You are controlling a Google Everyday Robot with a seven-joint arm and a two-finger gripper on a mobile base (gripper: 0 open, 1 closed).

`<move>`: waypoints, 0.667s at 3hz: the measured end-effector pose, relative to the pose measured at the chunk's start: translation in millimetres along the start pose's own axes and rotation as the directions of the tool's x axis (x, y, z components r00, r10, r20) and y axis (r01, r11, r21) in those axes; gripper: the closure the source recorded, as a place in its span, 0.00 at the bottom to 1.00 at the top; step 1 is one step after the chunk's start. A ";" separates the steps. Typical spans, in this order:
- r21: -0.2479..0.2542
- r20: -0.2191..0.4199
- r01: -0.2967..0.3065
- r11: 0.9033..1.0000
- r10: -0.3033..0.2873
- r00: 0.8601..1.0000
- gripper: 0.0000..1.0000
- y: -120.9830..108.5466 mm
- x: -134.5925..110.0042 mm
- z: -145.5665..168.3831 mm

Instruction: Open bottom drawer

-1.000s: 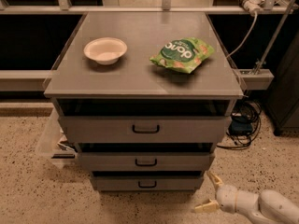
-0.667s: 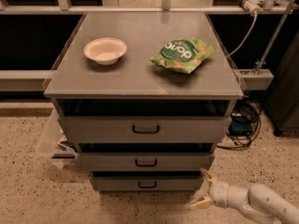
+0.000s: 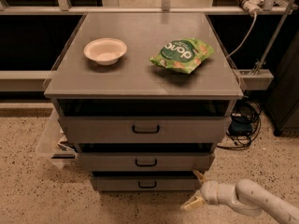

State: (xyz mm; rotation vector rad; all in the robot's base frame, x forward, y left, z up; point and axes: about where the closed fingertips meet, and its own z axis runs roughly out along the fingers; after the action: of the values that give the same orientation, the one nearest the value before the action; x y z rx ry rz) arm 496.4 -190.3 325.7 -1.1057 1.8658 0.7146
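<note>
Bottom drawer [image 3: 147,183]: we see it as the lowest and narrowest of the three grey fronts of the cabinet [image 3: 140,85], just above the floor, and it looks pushed in.
Handle [image 3: 147,185]: a small black bar at the centre of that front, with nothing touching it.
Plastic bin [image 3: 48,141]: clear, on the floor against the cabinet's left side; we cannot make out its contents.
Bowl [image 3: 105,51]: pale and upright, on the left half of the cabinet's top.
Top drawer [image 3: 145,129]: the widest front, just under the cabinet's top, with a dark gap above it.
Middle drawer [image 3: 145,162]: the mid-sized front, between the top drawer and the bottom drawer.
Snack bag [image 3: 182,55]: green, lying flat on the right half of the cabinet's top, well apart from the bowl.
Gripper [image 3: 195,189]: low at the cabinet's front right corner, level with the bottom drawer and to the right of its handle. Its two pale fingers [image 3: 191,203] are spread apart and hold nothing. The upper one is at the drawer's right end, and we cannot tell whether it touches.
Arm [image 3: 252,200]: white, reaching toward the cabinet from the lower right.
Cables [image 3: 240,120]: dark, on the floor just right of the cabinet.
</note>
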 end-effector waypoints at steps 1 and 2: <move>-0.024 -0.053 0.001 1.000 -0.002 0.999 0.00 2.3 16.4 14.4; -0.030 -0.060 0.001 1.000 -0.003 0.998 0.00 4.5 17.7 16.8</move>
State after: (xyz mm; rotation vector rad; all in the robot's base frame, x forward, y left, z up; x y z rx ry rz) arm 493.9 -182.4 302.2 -1.1595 1.9094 0.7175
